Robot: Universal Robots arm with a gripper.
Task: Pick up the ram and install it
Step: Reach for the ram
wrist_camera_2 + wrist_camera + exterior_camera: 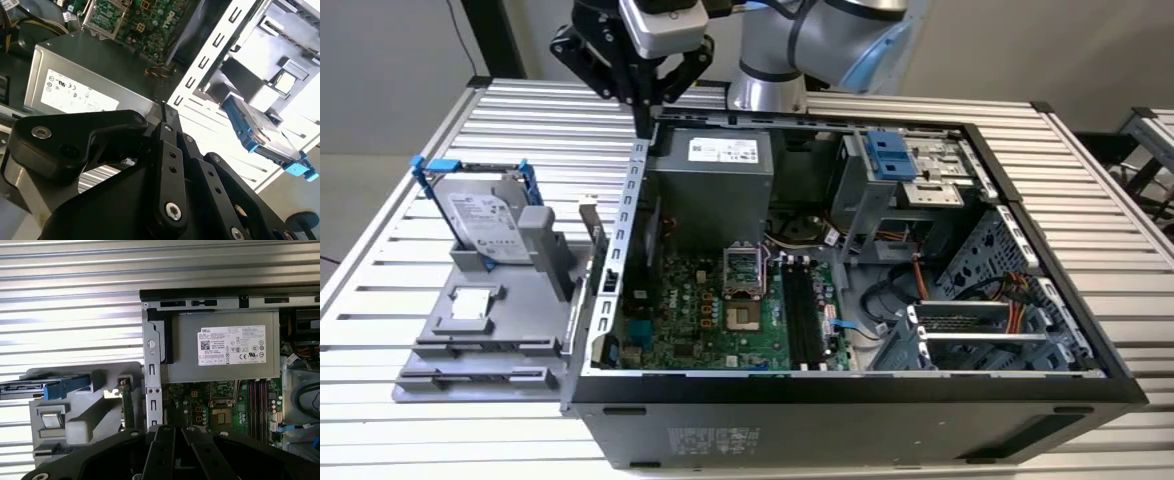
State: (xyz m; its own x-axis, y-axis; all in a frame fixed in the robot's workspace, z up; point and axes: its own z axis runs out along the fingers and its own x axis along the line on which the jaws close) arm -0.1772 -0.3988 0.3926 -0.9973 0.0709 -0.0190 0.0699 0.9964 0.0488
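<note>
Fingers (169,131) of the gripper (644,125) are drawn together with only a slit between them, and nothing is held in it. They point straight down, with their tips just above the top edge of the computer case's side wall (634,215), at the end where the power supply (707,185) sits.

From the fingers, the ram (594,245) lies lower down and on the outer side of that wall. It is also further along the wall, level with the motherboard (700,310) end of the case. It stands on its thin edge in the grey fixture (480,330) just beside the case. In the first wrist view the ram (125,405) shows as 1 narrow green line whose long axis runs parallel to the wall. Whether it leans along that axis I cannot tell. The hard drive (487,225) in its blue frame stands farther out from the fingers, on the same fixture.

Inside the case, on the other side of the wall from the ram, the long black slots (801,310) lie well below the fingers and run the same way as the ram.

The 1 arm (781,55) rises behind the case. Its wrist is turned down, so the gripper hangs vertically over the case's rear corner. Judged from this, reaching the ram calls for a shift outward across the wall and a descent.
</note>
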